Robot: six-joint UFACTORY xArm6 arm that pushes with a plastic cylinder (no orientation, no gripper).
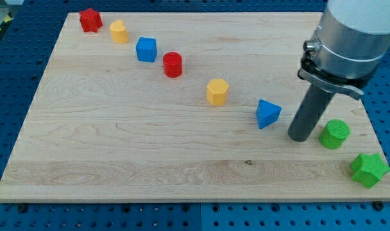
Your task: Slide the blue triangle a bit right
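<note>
The blue triangle (pixel 267 113) lies on the wooden board (pixel 118 154) right of centre. My tip (pixel 301 136) rests on the board just right of the triangle and slightly lower, with a small gap between them. A green cylinder (pixel 335 133) stands close to the tip's right side.
A green star (pixel 369 169) sits at the lower right corner. A yellow hexagon (pixel 217 92) lies left of the triangle. Further up-left in a diagonal line are a red cylinder (pixel 172 64), a blue cube (pixel 146 49), a yellow block (pixel 119 31) and a red star (pixel 90 20).
</note>
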